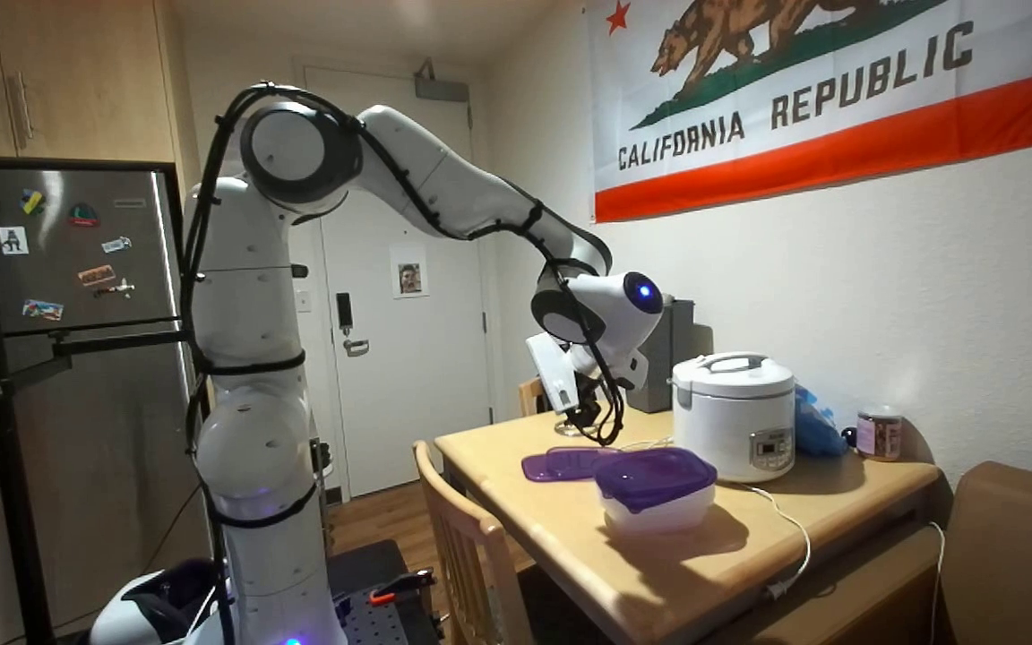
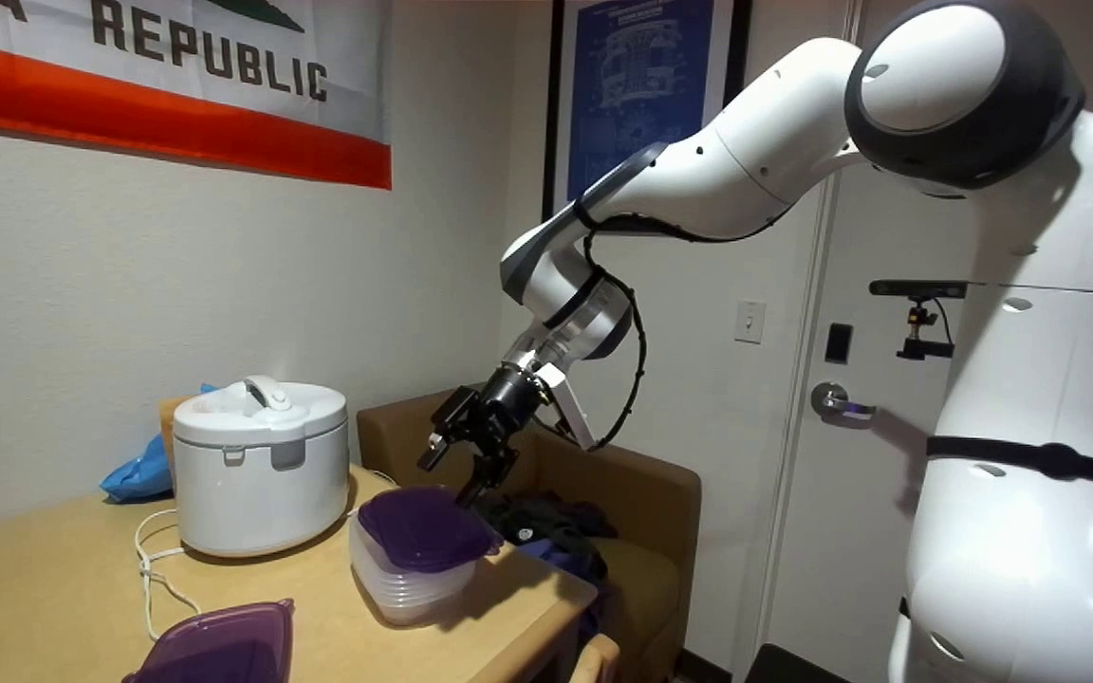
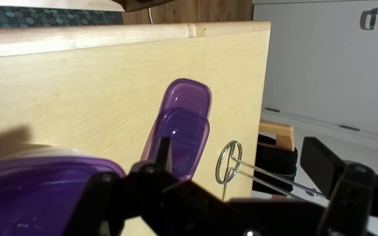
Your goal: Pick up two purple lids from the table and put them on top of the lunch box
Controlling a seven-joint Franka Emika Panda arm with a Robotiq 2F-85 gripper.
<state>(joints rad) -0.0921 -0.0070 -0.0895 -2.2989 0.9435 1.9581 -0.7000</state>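
Hand [image 2: 452,474] gapes nr lidded lunch box [image 2: 406,596], purple lids [image 3: 179,132] on tbl [image 3: 94,88].

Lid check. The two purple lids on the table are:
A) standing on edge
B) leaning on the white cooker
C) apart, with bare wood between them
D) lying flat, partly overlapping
D: the wrist view shows one purple lid and the second purple lid flat on the table, the purple darker where they overlap.
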